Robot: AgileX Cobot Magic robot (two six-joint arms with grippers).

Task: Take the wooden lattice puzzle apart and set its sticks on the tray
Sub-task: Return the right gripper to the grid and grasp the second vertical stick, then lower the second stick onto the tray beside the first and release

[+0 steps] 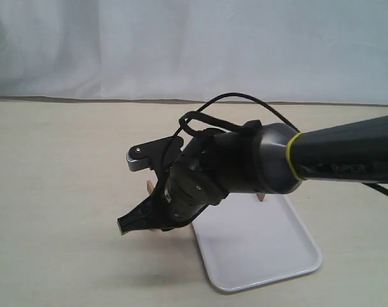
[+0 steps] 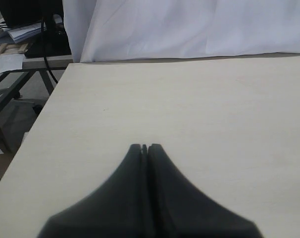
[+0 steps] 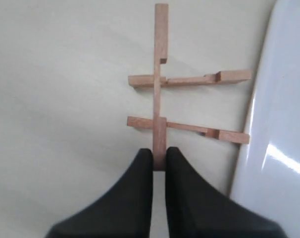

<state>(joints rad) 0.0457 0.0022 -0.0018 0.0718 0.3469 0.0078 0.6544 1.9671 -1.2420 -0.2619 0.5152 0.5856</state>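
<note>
In the right wrist view the wooden lattice puzzle (image 3: 161, 99) shows three reddish-brown sticks: one long stick (image 3: 161, 44) crossed by two others (image 3: 229, 76) (image 3: 228, 135). A fourth stick is on the tray. My right gripper (image 3: 160, 157) is shut on the near end of the long stick. The white tray (image 3: 281, 114) lies right beside the cross sticks' ends. In the exterior view the right arm hides most of the puzzle; only wood tips (image 1: 150, 187) show beside the right gripper (image 1: 131, 223) and on the tray (image 1: 271, 252). My left gripper (image 2: 145, 147) is shut and holds nothing, above bare table.
The pale wooden table (image 1: 59, 192) runs back to a white curtain (image 1: 181, 45). The left wrist view shows the table's side edge (image 2: 38, 124) with a cluttered desk and cables (image 2: 36, 39) beyond it.
</note>
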